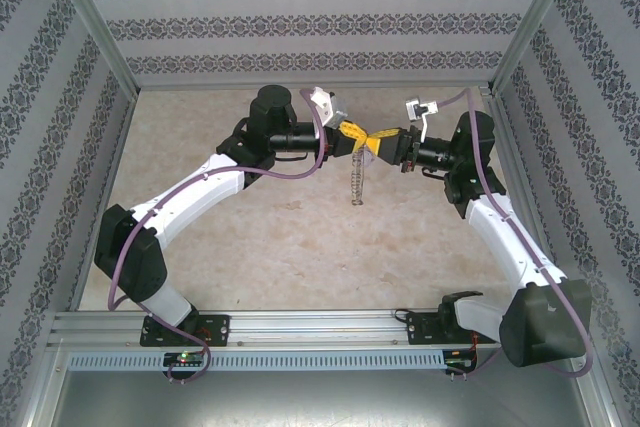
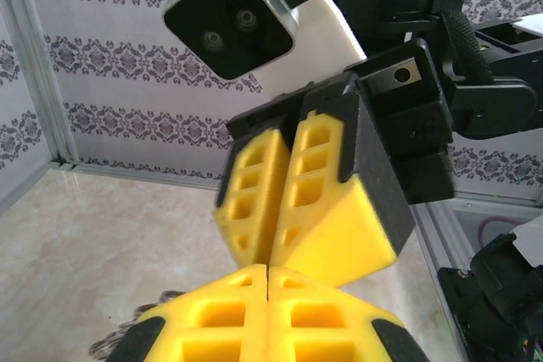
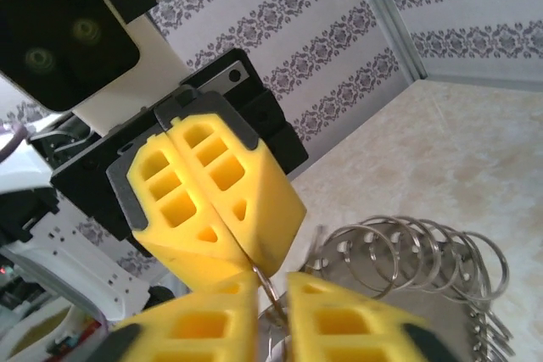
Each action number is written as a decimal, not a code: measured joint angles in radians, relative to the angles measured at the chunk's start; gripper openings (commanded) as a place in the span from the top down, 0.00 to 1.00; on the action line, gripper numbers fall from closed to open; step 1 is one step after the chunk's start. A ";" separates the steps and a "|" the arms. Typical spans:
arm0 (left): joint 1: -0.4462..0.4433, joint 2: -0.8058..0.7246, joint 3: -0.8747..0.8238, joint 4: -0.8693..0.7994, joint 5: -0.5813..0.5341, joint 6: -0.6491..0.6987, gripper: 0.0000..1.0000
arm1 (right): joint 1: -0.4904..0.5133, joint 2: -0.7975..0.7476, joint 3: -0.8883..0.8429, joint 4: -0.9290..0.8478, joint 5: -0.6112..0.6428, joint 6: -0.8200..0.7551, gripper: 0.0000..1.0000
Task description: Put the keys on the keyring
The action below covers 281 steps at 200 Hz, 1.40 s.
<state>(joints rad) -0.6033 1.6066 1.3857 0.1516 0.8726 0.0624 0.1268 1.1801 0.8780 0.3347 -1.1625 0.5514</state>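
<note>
Nearest us the keyring dangles on edge over the worktop, long axis straight down, directly beneath the spot where the two claws meet nose to nose. The left claw is pinched tight on the hoop's top rim and carries it. The right claw faces it level from the opposite side, fingers close about a thin wire loop, gripped or not I can't tell, and I'd judge any threading happens right at those tips.
</note>
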 measured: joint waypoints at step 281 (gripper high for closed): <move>0.185 -0.012 0.352 -0.788 0.056 0.272 0.50 | 0.164 0.454 1.007 -1.295 0.278 -0.962 1.00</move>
<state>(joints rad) -0.4179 1.5944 1.7378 -0.6365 0.9287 0.3344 0.2913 1.6337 1.8854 -0.9607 -0.8841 -0.4110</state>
